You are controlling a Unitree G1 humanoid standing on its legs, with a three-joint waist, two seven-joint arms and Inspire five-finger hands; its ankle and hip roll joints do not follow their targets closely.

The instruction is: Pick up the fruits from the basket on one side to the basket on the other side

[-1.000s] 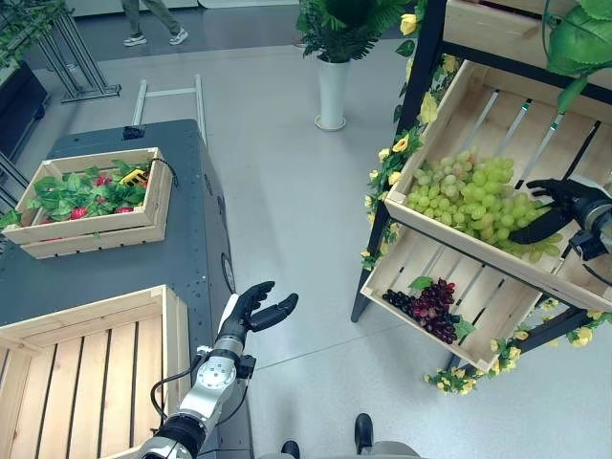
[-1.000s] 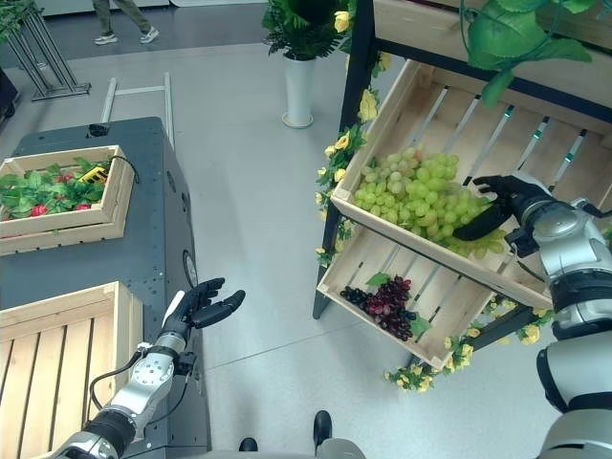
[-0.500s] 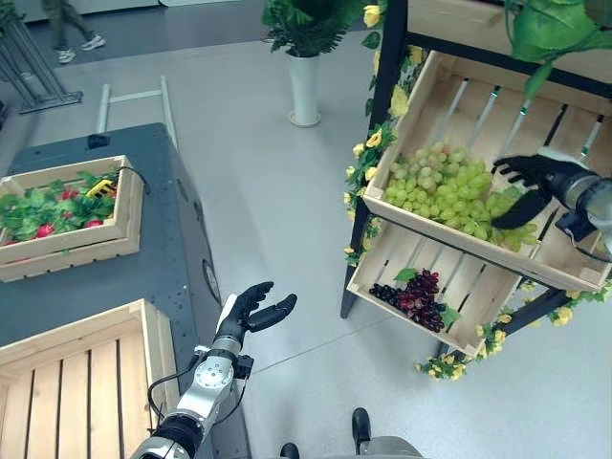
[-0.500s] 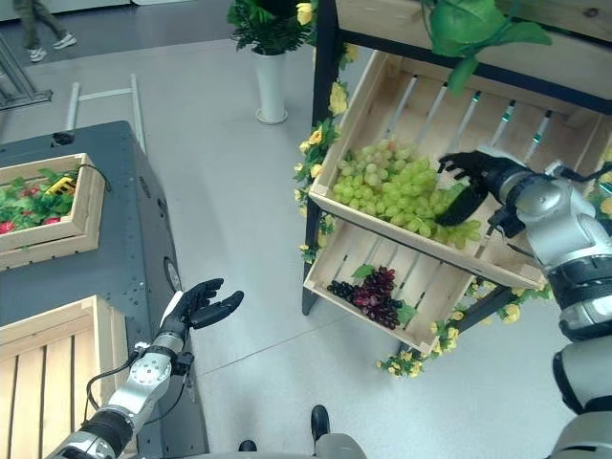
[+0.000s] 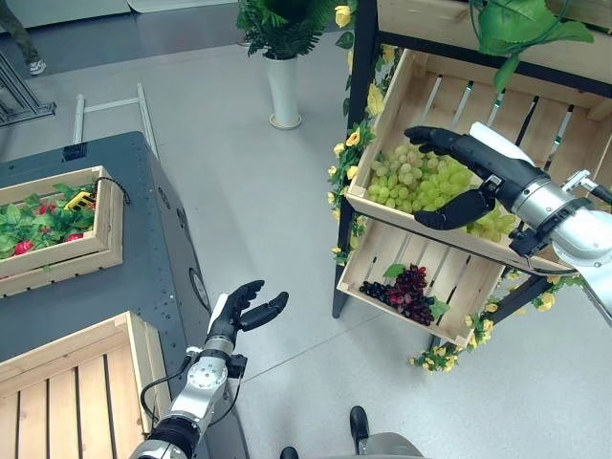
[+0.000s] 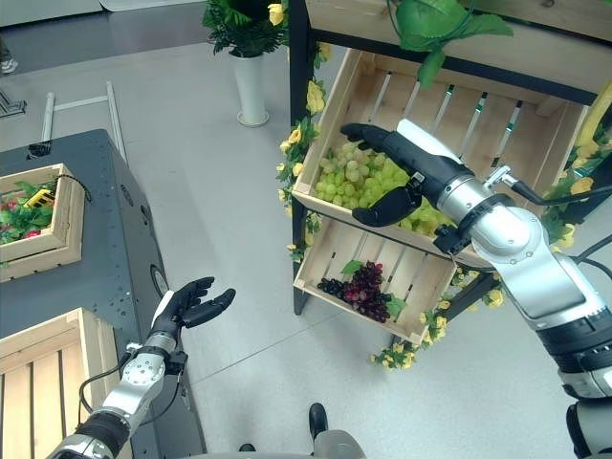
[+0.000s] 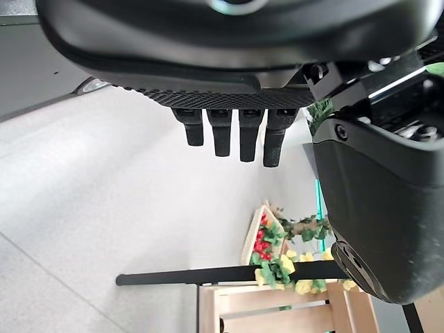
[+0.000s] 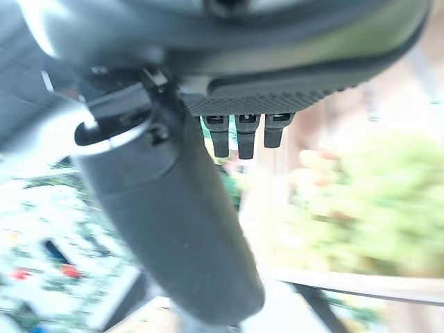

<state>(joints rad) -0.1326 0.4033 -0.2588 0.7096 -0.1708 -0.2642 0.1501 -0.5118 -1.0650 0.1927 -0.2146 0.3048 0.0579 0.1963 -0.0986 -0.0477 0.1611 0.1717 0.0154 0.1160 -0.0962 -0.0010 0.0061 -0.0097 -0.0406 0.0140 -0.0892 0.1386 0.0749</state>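
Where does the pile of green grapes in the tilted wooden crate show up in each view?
Left eye view: green grapes upper right, under the open right hand.
Right eye view: upper middle, under the same hand.
Left wrist view: cannot make them out.
Right wrist view: a green blur, likely the grapes.
Shared landmark: dark purple grapes in the crate below.

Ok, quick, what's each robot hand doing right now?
Left robot hand: open, holding nothing, over the floor.
Right robot hand: open, holding nothing, over the green grapes.
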